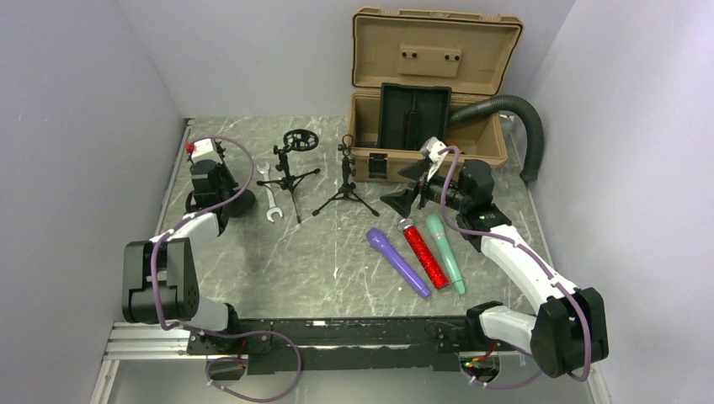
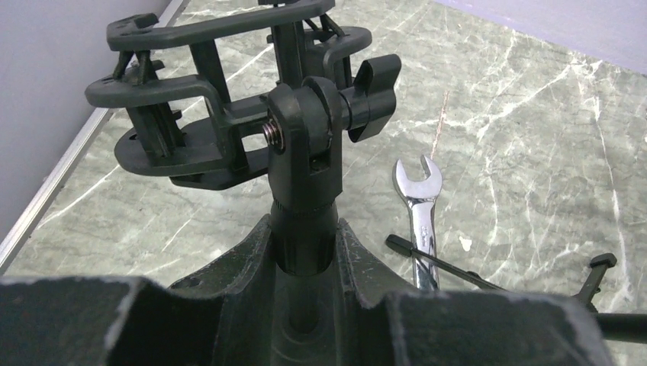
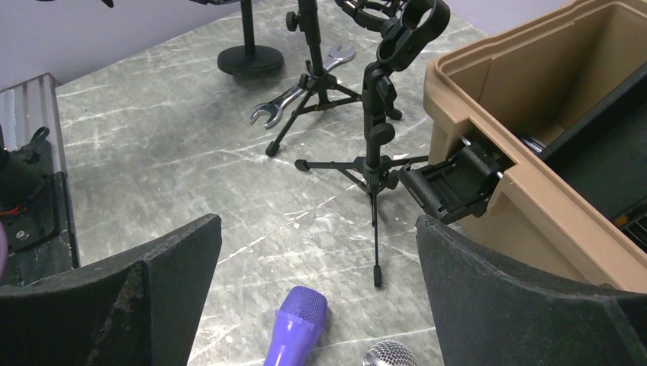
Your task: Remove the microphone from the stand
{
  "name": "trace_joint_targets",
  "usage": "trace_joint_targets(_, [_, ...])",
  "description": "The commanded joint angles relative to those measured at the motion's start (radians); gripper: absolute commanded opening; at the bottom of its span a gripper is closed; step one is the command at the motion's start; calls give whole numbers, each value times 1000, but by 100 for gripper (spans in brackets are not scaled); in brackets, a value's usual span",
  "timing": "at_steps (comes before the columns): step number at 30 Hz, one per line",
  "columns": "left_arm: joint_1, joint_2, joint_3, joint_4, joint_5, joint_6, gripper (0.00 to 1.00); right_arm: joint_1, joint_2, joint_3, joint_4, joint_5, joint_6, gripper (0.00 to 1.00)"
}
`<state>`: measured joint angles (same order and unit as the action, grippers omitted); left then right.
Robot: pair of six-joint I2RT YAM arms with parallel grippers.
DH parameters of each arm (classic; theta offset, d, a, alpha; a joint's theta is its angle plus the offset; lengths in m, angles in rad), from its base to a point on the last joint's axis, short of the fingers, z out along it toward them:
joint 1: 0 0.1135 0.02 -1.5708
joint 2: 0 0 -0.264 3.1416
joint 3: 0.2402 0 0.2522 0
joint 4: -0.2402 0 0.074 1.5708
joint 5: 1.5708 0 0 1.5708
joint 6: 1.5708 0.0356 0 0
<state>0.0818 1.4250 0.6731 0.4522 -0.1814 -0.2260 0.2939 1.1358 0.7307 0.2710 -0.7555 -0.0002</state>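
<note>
left gripper: partly closed, its 2 fingers clamping the post of the round-base stand just under the swivel joint, probably to steady the stand.
shock mount: black moulded plastic, 2 rings joined by struts, tilted on the joint beside a wing knob and a bare threaded screw. Its cradle looks empty.
right gripper: jaws wide apart, holding nothing, hovering over the grey marble-patterned table near the clip tripod stand.
microphones: 3 lie loose, side by side on the table near the right gripper. They are the matte purple microphone, the red glitter microphone and the mint microphone. None visibly sits in a stand.
judgement: the removal appears complete.
wrench: polished steel, open-ended, lying flat beside thin tripod legs.
</note>
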Motion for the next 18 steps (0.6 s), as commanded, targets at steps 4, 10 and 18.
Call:
trace_joint_targets(4, [-4, 30, 83, 193, 0, 20, 2, -9, -14, -7, 16, 1, -29, 100])
trace_joint_targets(10, [-3, 67, 94, 246, 12, 45, 2, -8, -14, -8, 17, -2, -33, 100])
trace_joint_targets(18, [-3, 118, 103, 317, 8, 91, 2, -11, -14, -10, 20, -5, -32, 100])
